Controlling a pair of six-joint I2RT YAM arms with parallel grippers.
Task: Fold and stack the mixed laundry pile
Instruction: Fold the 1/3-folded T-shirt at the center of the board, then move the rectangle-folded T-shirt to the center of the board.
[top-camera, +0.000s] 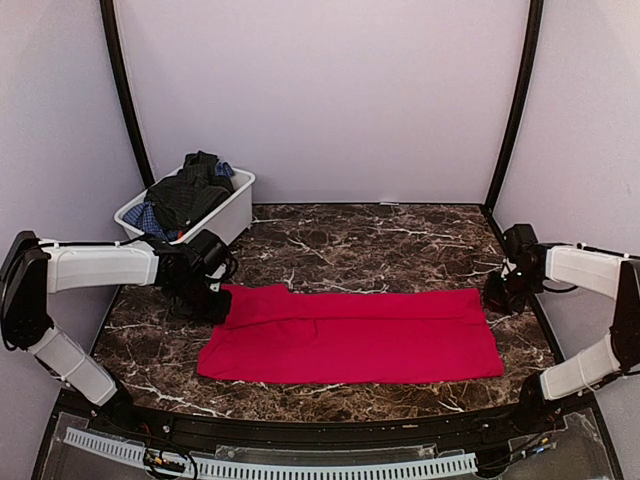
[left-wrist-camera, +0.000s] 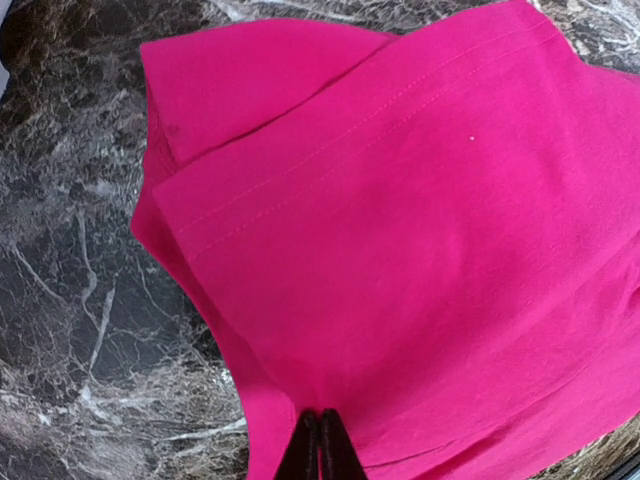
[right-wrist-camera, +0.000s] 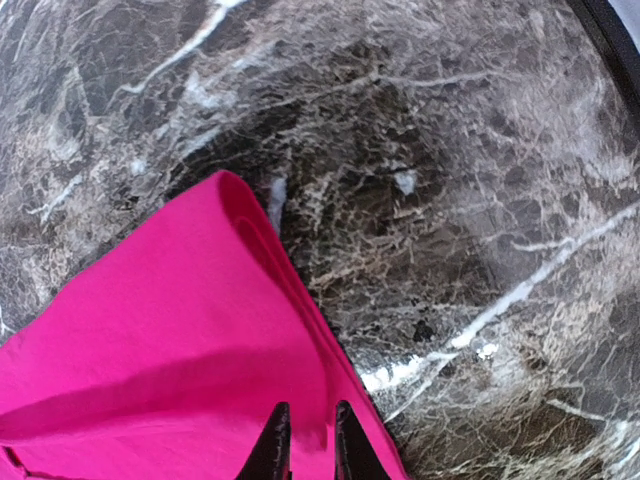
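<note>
My left gripper is pinched shut on the edge of the red cloth. My right gripper is open just a crack, right above the cloth's corner.

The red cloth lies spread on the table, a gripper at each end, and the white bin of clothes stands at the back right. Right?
No: the top view shows the white bin at the back left; the rest holds.
</note>
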